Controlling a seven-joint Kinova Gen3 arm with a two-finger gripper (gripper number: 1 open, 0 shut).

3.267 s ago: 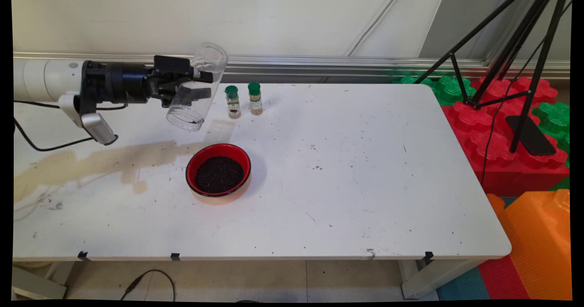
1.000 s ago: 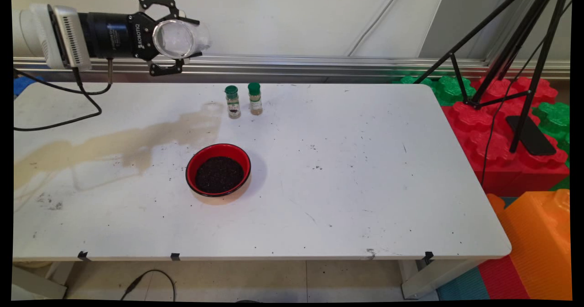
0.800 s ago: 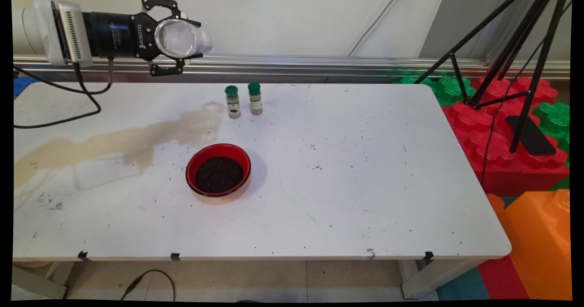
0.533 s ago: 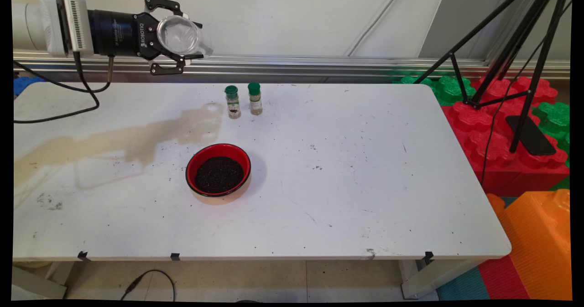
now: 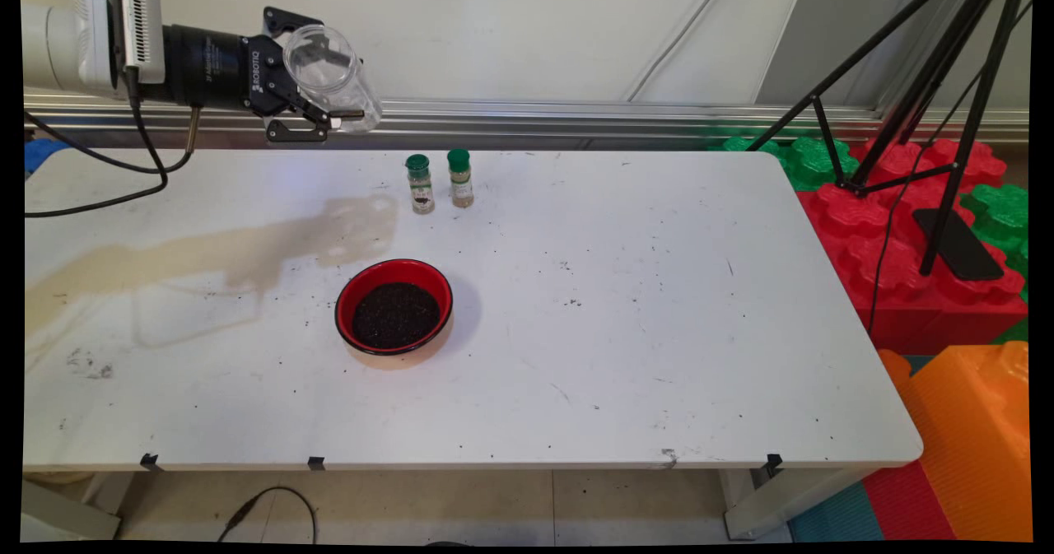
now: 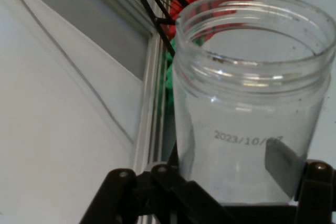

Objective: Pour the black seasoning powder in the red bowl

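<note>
My gripper (image 5: 317,85) hangs high over the table's far left, shut on a clear empty plastic jar (image 5: 329,72) that is tilted with its mouth up. The hand view is filled by this jar (image 6: 252,108), with its threaded open mouth toward the top of the picture and a printed date on its wall. A red bowl (image 5: 394,306) full of dark grains sits on the white table (image 5: 659,307), well below and to the right of the jar. Two small spice bottles with green caps (image 5: 420,183) (image 5: 460,178) stand behind the bowl.
Red, green and orange foam blocks (image 5: 914,233) lie off the table's right end, with a black tripod (image 5: 930,85) standing on them. Black cables (image 5: 99,192) hang from the arm over the table's left side. A metal rail (image 5: 576,118) runs along the wall.
The arm lifted the jar a little higher. Over the last second the hand has been rolling, turning the jar's mouth from facing the camera to tilting up-left.
</note>
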